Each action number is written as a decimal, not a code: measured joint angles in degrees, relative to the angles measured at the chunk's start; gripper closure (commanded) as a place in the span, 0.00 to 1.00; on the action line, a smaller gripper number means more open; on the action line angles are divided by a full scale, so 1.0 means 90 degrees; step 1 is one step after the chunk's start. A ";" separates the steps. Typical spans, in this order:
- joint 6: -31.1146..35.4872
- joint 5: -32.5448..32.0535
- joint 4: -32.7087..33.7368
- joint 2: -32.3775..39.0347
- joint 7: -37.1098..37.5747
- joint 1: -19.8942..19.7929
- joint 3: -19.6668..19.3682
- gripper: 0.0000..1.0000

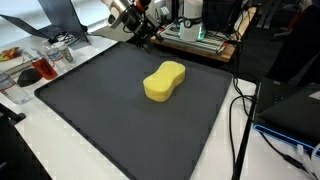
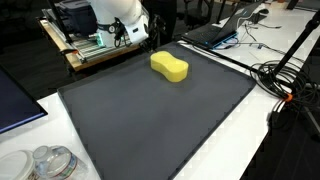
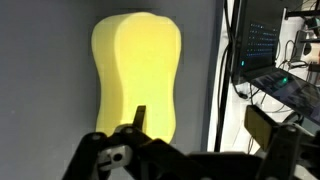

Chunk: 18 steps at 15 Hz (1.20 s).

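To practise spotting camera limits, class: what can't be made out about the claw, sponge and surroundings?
Claw: tiny, dark in an exterior view; cut by the wrist view's bottom edge; open or shut unclear.
Sponge underside: hidden against the mat.
Clear containers: cut by an exterior view's edge.

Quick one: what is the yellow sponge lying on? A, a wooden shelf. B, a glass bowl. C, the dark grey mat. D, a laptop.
C: in both exterior views the yellow sponge lies flat on the dark grey mat, well inside its edges.
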 measured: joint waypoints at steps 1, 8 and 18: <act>0.0027 -0.0026 -0.0146 -0.0164 0.0152 0.0085 -0.0045 0.00; 0.0341 -0.1069 -0.0697 -0.1131 0.2145 0.0699 -0.0080 0.00; 0.0570 -0.2860 -0.0697 -0.1707 0.4485 0.1715 0.0570 0.00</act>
